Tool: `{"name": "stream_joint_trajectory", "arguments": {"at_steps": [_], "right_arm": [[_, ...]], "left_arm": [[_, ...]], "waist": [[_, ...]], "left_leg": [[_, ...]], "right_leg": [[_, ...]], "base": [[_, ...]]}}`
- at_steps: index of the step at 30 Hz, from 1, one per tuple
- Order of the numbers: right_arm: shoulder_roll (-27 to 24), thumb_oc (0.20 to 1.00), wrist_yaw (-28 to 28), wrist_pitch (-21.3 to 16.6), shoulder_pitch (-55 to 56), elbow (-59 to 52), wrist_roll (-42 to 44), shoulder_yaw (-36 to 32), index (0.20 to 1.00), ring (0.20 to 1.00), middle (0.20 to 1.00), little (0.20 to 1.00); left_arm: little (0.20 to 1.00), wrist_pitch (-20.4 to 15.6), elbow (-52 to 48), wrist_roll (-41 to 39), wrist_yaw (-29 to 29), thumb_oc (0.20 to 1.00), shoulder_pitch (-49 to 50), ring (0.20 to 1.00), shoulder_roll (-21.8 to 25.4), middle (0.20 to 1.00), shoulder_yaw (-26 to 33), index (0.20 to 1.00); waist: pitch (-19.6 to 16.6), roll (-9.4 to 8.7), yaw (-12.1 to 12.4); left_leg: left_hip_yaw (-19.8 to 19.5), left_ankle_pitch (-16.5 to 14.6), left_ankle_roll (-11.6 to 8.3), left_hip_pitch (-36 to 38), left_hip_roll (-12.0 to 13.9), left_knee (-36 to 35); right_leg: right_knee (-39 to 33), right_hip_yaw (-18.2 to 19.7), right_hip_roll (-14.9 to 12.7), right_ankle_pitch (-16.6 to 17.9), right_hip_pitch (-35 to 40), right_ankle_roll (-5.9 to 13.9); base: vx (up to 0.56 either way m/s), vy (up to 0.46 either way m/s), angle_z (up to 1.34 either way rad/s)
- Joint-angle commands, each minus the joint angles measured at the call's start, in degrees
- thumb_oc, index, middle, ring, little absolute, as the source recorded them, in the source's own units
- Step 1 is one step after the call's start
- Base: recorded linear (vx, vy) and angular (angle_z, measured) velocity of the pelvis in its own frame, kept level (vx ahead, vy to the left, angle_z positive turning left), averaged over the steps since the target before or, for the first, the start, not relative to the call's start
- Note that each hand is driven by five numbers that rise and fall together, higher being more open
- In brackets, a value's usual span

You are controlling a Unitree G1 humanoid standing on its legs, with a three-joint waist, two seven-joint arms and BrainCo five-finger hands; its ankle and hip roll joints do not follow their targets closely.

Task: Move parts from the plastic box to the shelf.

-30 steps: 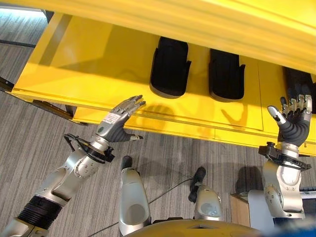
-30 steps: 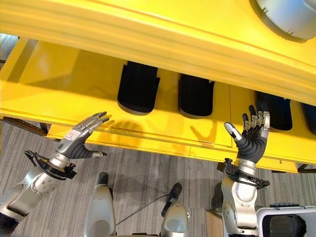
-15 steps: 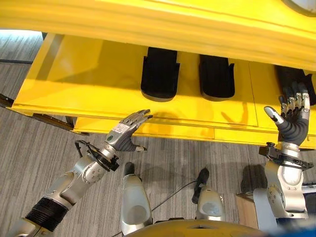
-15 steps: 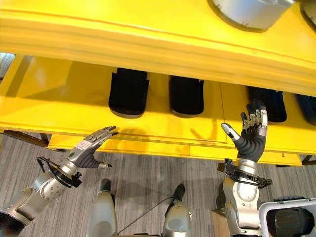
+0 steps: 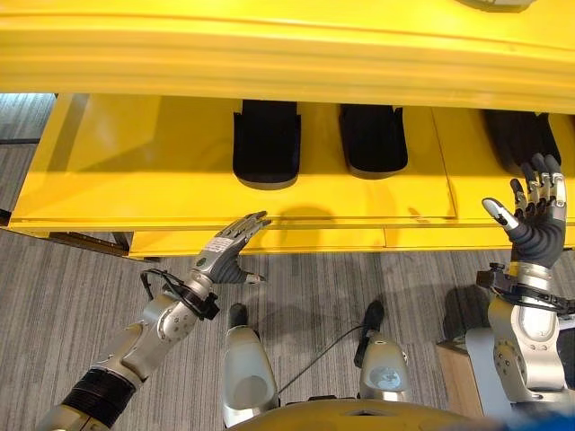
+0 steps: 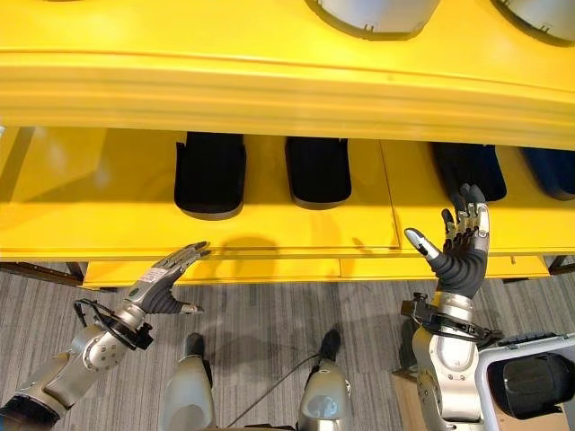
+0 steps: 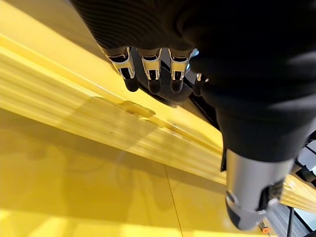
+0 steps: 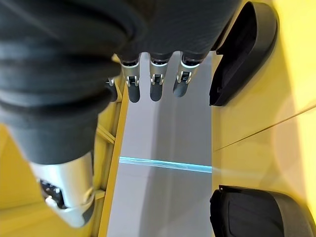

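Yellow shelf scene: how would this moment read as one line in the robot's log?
left robot hand: open, empty, at yellow shelf edge | right robot hand: open, empty, raised | black parts: on shelf | plastic box: part inside

That yellow shelf [image 5: 135,162] looks like smooth painted metal with a soft sheen. The black parts [image 5: 266,144] past the left hand [image 5: 226,249] are matte, plastic-looking. Floor [image 5: 54,305] under both hands is rough grey ribbed carpet.
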Motion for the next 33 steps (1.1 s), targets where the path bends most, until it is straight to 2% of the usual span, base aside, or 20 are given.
{"name": "stream_joint_trajectory", "arguments": {"at_steps": [1,14,33], "right_arm": [[-1.5,1.0,0.3,-2.3,-0.8,-3.6,0.1,-4.5,1.0,1.0,1.0,1.0],[-1.6,1.0,0.7,-2.1,-0.9,-3.5,0.6,-4.3,1.0,1.0,1.0,1.0],[-2.7,1.0,2.2,-1.8,-0.6,-3.5,2.6,-3.4,1.0,1.0,1.0,1.0]], "left_arm": [[1.0,-0.8,-0.4,0.0,2.0,1.0,-0.3,1.0,0.1,1.0,4.5,1.0],[1.0,0.0,1.9,3.4,4.4,1.0,-4.8,1.0,-0.5,1.0,3.6,1.0],[1.0,1.6,9.2,7.4,5.8,1.0,-11.7,1.0,-2.4,1.0,-2.1,1.0]], "waist": [[0.0,-0.66,0.4],[0.0,-0.69,-0.5],[0.4,-1.04,-1.9]], "left_leg": [[5.0,3.4,3.37,4.5,1.4,-6.8],[5.6,3.5,3.1,4.1,1.5,-6.5],[6.4,3.8,2.64,3.1,2.0,-5.7]], "right_leg": [[6.7,0.1,-0.3,-3.7,2.5,0.27],[6.7,0.7,-0.2,-3.8,2.0,0.06],[6.4,1.6,0.1,-3.6,0.8,-0.17]], "base": [[0.0,0.0,0.0],[0.0,0.0,0.0],[0.0,0.005,-0.04]]}}
